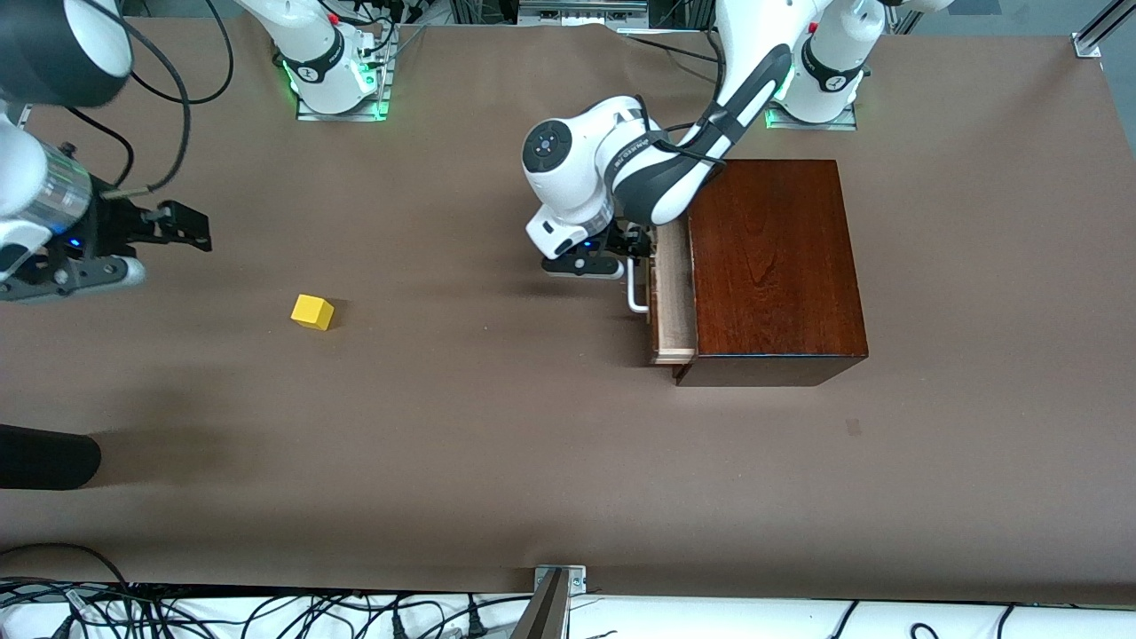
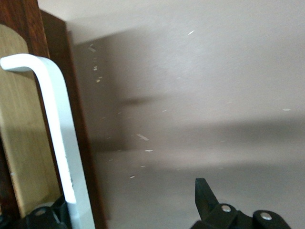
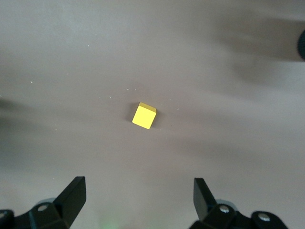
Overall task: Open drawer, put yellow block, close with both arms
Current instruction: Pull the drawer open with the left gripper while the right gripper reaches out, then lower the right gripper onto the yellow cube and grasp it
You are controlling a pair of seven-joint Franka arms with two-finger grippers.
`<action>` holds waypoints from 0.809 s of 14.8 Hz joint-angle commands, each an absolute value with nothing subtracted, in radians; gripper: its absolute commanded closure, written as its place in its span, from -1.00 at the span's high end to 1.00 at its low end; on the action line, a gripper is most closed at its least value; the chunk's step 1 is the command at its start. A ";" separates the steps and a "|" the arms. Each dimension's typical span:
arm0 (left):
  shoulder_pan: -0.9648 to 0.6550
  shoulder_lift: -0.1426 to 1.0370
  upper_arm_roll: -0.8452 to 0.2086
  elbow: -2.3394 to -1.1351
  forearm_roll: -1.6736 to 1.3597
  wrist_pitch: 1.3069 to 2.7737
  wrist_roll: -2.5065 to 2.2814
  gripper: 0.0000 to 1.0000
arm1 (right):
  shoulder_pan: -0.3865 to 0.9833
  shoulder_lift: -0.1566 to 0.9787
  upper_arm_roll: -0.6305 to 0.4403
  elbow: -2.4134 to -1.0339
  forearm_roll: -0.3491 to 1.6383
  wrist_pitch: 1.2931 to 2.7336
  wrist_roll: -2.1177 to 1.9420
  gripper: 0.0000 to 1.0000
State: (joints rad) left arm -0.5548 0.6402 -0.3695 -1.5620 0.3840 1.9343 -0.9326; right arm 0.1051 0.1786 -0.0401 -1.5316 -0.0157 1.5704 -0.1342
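**Drawer Partly Open; Block Not Yet Collected**

The table (image 1: 497, 461), covered in brown, fills the front view. The dark mahogany box (image 1: 774, 266) stands right of centre in that frame, toward the left arm's end of the table. The drawer (image 1: 672, 297) projects a short way from the box's face, showing a narrow strip of pale wood; the gap looks too slight to admit the block from above.

The left arm descends from its base at upper right, and the left gripper (image 1: 593, 263) sits at the white handle (image 1: 635, 293) just in front of the drawer. In the left wrist view the handle (image 2: 57, 138) passes beside one finger while the other finger (image 2: 206, 195) stands well apart, so the claw appears spread around the bar rather than pinching it.

The right gripper (image 1: 133, 244) hangs at the far left of the front view, above bare table. Its fingers (image 3: 71, 198) are spread wide and hold nothing.

The yellow block (image 1: 312, 311) lies alone on the table, left of centre in the front view and centred in the right wrist view (image 3: 144, 115), apart from both fingers.

Assessment: the opening step is in hand and unfinished. The next move calls for the left gripper to draw the handle farther out from the box, and for the right gripper to descend squarely over the block before pinching it.
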 commanded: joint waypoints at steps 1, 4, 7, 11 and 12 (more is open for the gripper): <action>-0.580 0.703 -0.380 -1.489 0.333 2.043 -0.933 1.00 | 0.104 0.202 -0.041 -1.618 -0.003 1.690 -0.108 1.00; -0.580 0.704 -0.380 -1.479 0.322 2.049 -0.931 1.00 | 0.104 0.209 -0.040 -1.698 -0.003 1.801 -0.080 1.00; -0.603 0.710 -0.374 -1.466 0.342 2.043 -0.931 1.00 | 0.103 0.225 -0.041 -1.788 0.003 1.911 -0.013 1.00; -0.612 0.712 -0.371 -1.468 0.365 2.033 -0.933 1.00 | 0.103 0.242 -0.041 -1.936 0.025 2.112 0.009 1.00; -0.612 0.712 -0.371 -1.468 0.377 2.033 -0.933 1.00 | 0.103 0.258 -0.041 -1.956 0.025 2.150 0.009 1.00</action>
